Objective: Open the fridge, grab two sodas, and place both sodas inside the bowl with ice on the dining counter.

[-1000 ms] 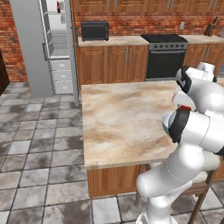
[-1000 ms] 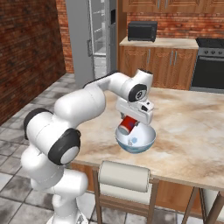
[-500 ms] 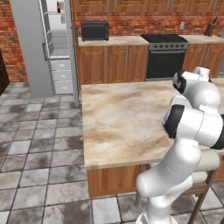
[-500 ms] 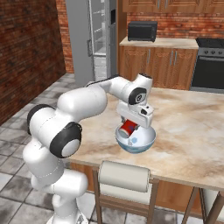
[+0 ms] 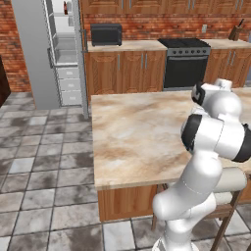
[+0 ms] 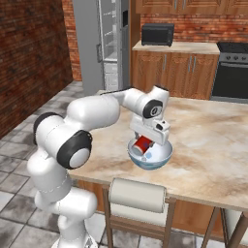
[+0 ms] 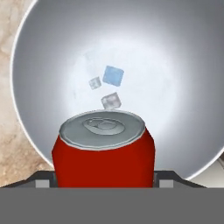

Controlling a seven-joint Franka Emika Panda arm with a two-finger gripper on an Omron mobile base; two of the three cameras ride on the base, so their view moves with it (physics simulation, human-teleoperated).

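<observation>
My gripper [image 6: 145, 144] is shut on a red soda can [image 6: 142, 144] with a silver top. It holds the can tilted, just above the pale blue bowl [image 6: 164, 153] on the beige marbled dining counter [image 6: 208, 145]. In the hand view the can [image 7: 103, 153] sits between the fingertips. Beyond it is the bowl's white inside [image 7: 175, 65], with a few ice pieces [image 7: 113, 75] at the bottom. The grey fridge [image 5: 34, 54] stands at the back left with its door open, showing white shelves and drawers. It also appears behind the arm as the fridge [image 6: 89, 43].
A chair with a pale padded back [image 6: 138, 193] stands against the counter's near edge, just below the bowl. Along the brick back wall are wooden cabinets with a black microwave [image 5: 106, 34] and a dark stove [image 5: 186, 61]. Grey floor tiles lie between the island and the fridge.
The hand has sunk a little, carrying the red can closer to the bowl. The arm's elbow has shifted slightly. The grip has not changed.
</observation>
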